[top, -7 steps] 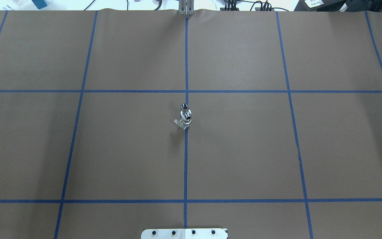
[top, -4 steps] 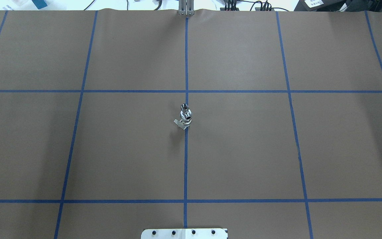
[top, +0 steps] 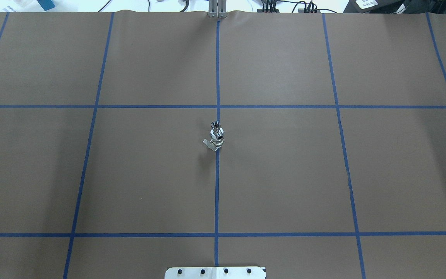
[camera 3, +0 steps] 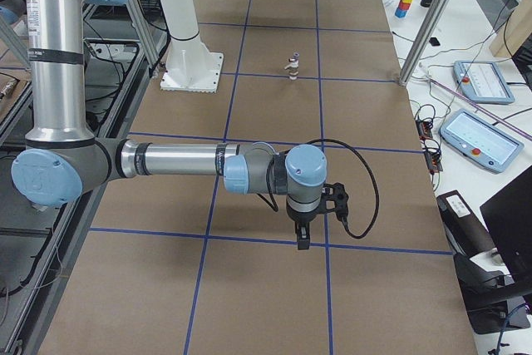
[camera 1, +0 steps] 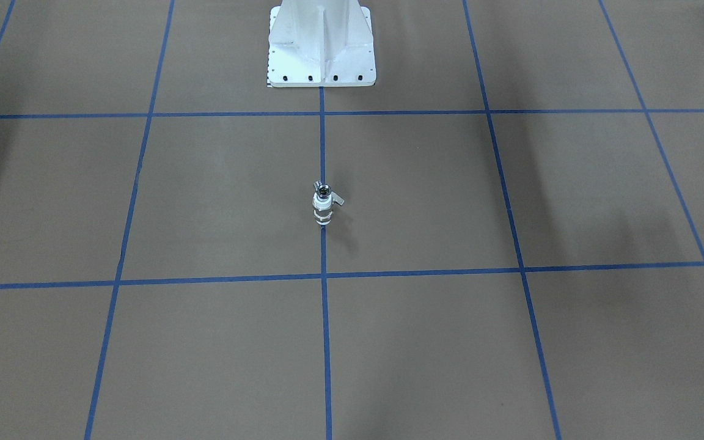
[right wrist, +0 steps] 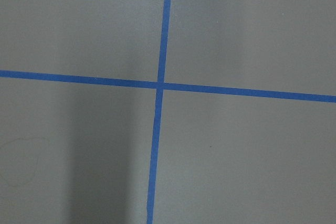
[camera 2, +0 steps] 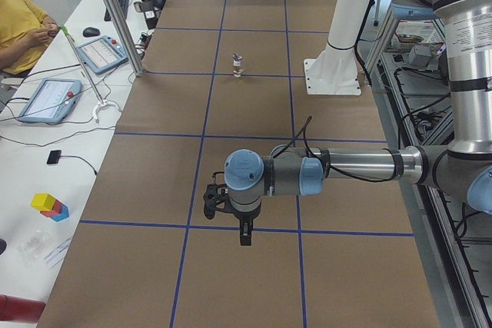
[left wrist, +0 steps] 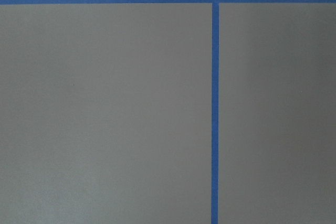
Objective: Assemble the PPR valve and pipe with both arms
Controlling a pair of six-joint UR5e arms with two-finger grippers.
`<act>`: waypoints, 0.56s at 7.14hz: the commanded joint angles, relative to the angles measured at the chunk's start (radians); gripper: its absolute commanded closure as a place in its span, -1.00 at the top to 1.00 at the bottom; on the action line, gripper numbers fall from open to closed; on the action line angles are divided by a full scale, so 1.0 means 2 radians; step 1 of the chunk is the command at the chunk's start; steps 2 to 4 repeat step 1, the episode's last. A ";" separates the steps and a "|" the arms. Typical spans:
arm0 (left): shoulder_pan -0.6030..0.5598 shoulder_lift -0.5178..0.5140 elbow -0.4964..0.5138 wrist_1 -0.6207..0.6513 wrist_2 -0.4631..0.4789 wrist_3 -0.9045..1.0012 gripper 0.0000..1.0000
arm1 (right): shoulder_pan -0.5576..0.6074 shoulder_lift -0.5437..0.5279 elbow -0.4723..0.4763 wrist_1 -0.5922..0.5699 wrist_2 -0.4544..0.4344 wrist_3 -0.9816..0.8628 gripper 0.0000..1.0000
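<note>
The PPR valve stands upright on the blue centre line in the middle of the table, white with metal bands and a grey lever pointing toward the robot's left. The silver pipe sits on top of it, open head up. The pair is small in the side views. Both arms are far from it. My left gripper hangs over the table's left end and my right gripper over its right end. I cannot tell whether they are open or shut. The wrist views show only paper and tape.
The white pedestal stands at the robot's side of the table. Blue tape divides the brown paper into squares. The operators' bench holds tablets, and a person in yellow sits there.
</note>
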 commanded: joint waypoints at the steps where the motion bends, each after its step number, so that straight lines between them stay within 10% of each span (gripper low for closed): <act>1: 0.000 -0.002 0.001 0.000 0.000 0.001 0.99 | 0.000 -0.003 -0.002 0.000 -0.001 0.000 1.00; 4: 0.000 -0.002 0.001 0.000 0.000 0.001 0.99 | 0.000 -0.003 -0.002 0.000 -0.001 0.000 1.00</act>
